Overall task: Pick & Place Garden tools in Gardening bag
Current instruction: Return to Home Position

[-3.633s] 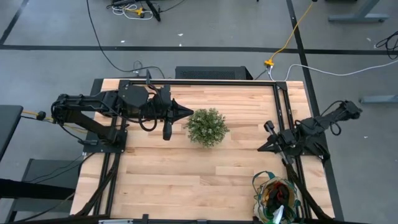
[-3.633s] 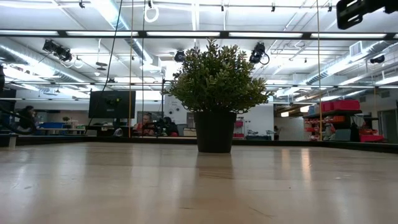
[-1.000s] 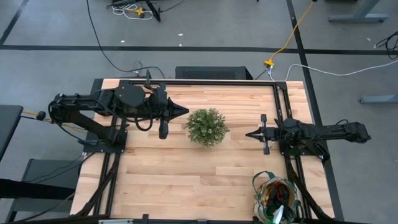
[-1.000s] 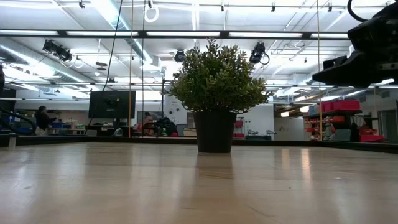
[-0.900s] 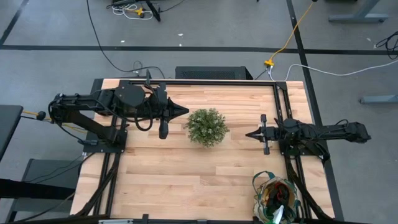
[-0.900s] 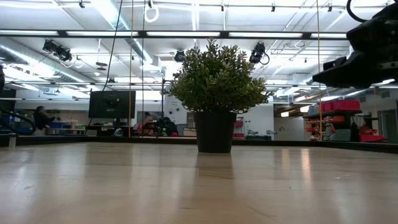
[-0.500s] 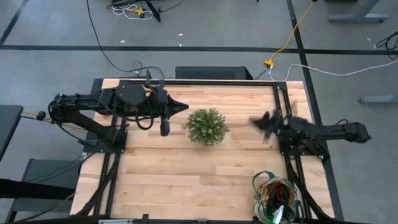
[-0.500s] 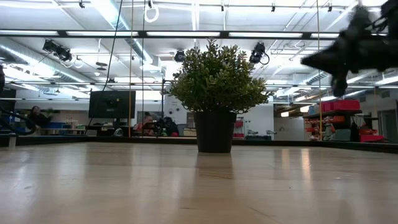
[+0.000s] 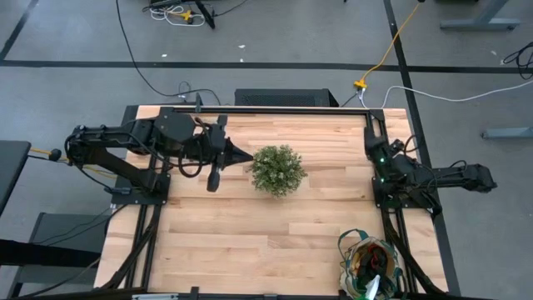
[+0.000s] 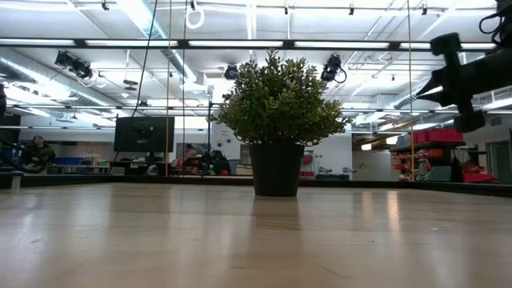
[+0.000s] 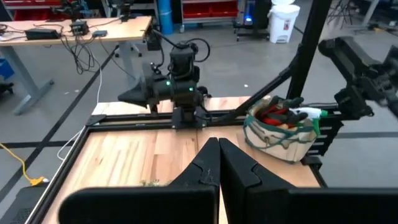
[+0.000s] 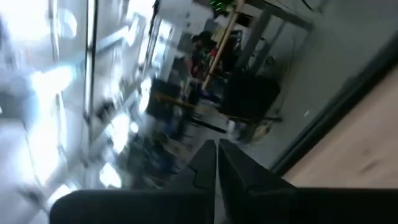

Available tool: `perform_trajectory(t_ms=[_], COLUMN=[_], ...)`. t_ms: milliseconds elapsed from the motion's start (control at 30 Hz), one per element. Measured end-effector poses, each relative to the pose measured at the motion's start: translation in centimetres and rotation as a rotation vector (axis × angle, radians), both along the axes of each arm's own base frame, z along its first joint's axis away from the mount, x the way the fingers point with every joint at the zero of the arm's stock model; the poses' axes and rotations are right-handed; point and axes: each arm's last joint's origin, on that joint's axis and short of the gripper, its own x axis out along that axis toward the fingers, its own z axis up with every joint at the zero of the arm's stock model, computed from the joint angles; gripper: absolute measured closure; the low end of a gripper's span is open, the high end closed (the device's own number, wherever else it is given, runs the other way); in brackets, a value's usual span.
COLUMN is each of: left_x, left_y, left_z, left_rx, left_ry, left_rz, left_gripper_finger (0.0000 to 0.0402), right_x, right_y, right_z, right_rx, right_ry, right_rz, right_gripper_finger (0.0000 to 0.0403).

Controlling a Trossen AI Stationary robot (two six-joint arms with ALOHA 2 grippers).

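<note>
the gardening bag (image 9: 356,250) sits at the worktop's (image 9: 250,242) right front corner in the high view, against the dark frame rail (image 9: 398,250) on that side. the garden tools (image 9: 374,265) lie inside it. from the left wrist view, red gloves (image 11: 273,117) and a green item with a white part (image 11: 309,112) poke above its rim. what else is in the bag cannot be made out.

the left tool (image 9: 246,157) hangs over the left half of the worktop, and its tip points at the bushy plant (image 9: 277,170), just beside the leaves. its two dark fingers (image 11: 208,163) are pressed together with nothing between them. the plant stands between this tool and the bag, and the bag is well apart from it, across the worktop toward the far corner.

the right tool (image 12: 216,153) is drawn in over the right edge of the worktop with its arm folded along the rail. its fingers are pressed together and hold nothing. the bag lies on the same side, nearer the front edge, and is apart from this tool too.

in the low view the plant stands in a black pot (image 10: 276,168) mid-worktop. a person (image 10: 36,150) sits far off in the room behind.
</note>
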Motion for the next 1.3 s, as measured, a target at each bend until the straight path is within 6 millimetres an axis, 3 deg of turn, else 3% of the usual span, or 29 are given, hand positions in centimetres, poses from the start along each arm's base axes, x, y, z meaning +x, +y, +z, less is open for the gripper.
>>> perform_trajectory(t_ms=[133, 300, 967, 1067, 1167, 1300], left_x=[0.0, 0.1, 0.1, 0.1, 0.1, 0.1], left_y=[-0.1, -0.1, 0.0, 0.0, 0.0, 0.0], left_z=[0.2, 0.4, 0.4, 0.4, 0.4, 0.6], left_rx=[0.007, 0.007, -0.074, -0.069, -0.056, -0.031], left_ry=[-0.02, -0.039, -0.037, -0.038, -0.044, -0.06], left_rz=[-0.019, -0.03, 0.009, 0.007, 0.004, -0.002], left_gripper_finger=[0.04, 0.0399, 0.0399, 0.0397, 0.0397, 0.0399], right_x=[0.2, 0.3, 0.4, 1.0, 1.6, 2.0], right_y=[0.1, 0.1, 0.2, 0.5, 1.2, 2.3], right_z=[0.0, 0.0, -0.1, -0.3, -0.2, -0.1], right_rx=[-0.107, -0.196, -0.251, -0.393, -0.661, -0.929], right_ry=[0.281, 0.469, 0.584, 0.709, 0.798, 0.724], right_rz=[0.049, 0.092, 0.117, 0.288, 0.558, 0.886], right_gripper_finger=[0.0385, 0.0385, 0.0385, 0.0385, 0.0385, 0.0385])
